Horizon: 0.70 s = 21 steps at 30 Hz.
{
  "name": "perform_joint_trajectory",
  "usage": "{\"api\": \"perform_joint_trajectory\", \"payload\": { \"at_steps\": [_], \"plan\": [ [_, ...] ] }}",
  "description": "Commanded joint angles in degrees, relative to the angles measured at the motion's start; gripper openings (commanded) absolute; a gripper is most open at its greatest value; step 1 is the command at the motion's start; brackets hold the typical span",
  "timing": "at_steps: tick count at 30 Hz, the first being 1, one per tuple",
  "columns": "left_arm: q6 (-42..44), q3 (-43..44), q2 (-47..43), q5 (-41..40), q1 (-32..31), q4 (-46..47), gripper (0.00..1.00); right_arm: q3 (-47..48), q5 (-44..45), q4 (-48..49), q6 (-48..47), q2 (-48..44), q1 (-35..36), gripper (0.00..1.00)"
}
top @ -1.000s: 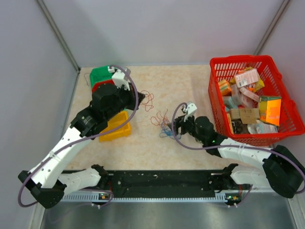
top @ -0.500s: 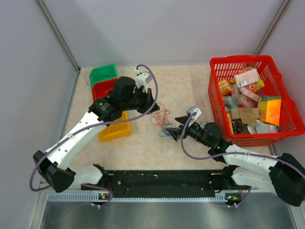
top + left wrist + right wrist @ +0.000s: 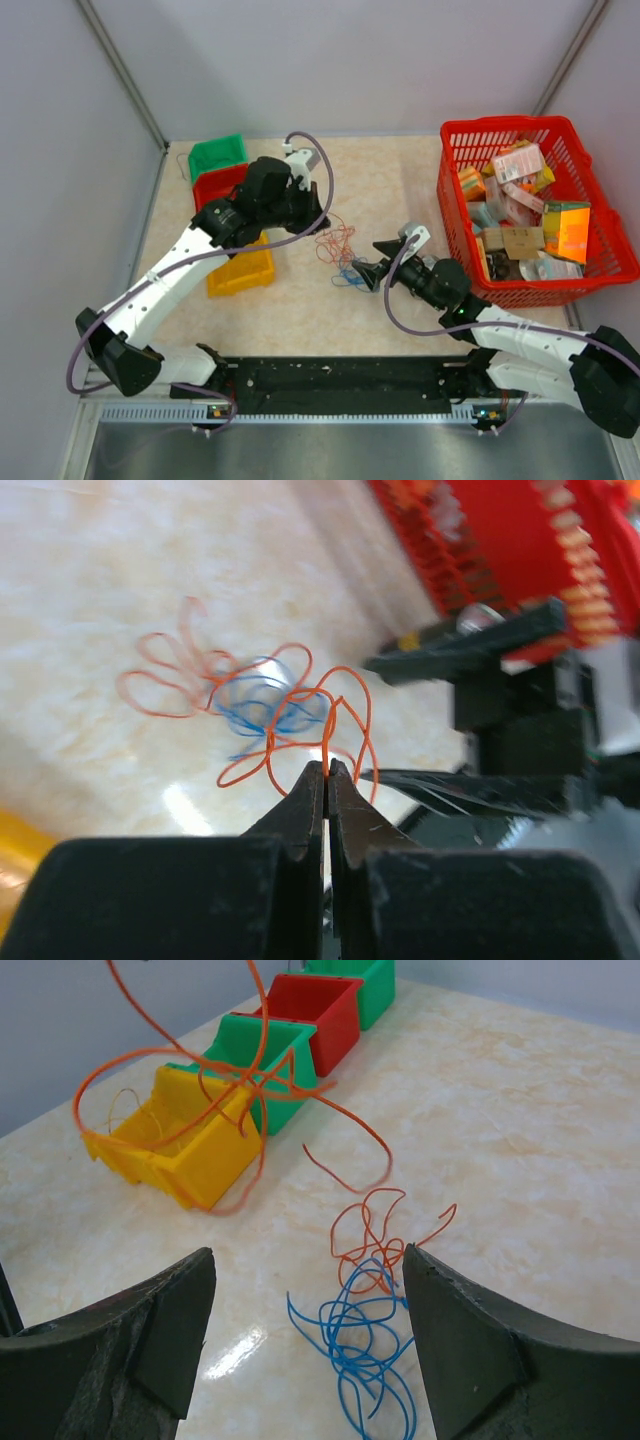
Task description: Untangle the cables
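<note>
While the left jaws pinch shut on raised orange cables [image 3: 328, 730], the right jaws stand open just right of blue cables [image 3: 355, 1345] on the surface [image 3: 520, 1110].

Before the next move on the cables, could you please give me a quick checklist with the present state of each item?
1. Grip: left gripper shut on the orange cable: ok.
2. Free hand: right gripper open and holding nothing: ok.
3. Target: blue cables lying on the table just ahead of the right gripper's open jaws: ok.
4. Held orange cable free of the blue cables: cannot tell; the strands overlap in the left wrist view.
5. Orange strand on the table separated from the blue cables: not ok; they overlap.
6. Raised loops clear of the yellow bin: cannot tell.
</note>
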Motion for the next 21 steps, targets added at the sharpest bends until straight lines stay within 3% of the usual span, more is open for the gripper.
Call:
{"api": "perform_joint_trajectory", "payload": {
  "at_steps": [1,3,9,12,21],
  "plan": [
    [-1.3,3.4,-5.0,-26.1,1.3,-3.3,0.0,-0.3,2.1,1.8,0.0,-2.4,0.4,0.75],
    [-2.5,1.8,-7.6,-29.8,4.2,-1.9,0.0,-0.2,2.2,1.7,0.1,-2.0,0.5,0.75],
    [-7.1,-2.1,-10.5,-26.7,18.3,-1.2,0.0,0.2,1.9,1.4,0.1,-1.4,0.4,0.74],
    [-8.4,-4.4,-10.5,-29.0,24.0,-0.1,0.0,0.3,2.0,1.4,0.2,-1.5,0.5,0.74],
    [-15.0,-12.5,-6.2,-22.0,32.6,4.8,0.0,0.3,2.2,1.2,0.1,-1.1,0.4,0.74]
  ]
}}
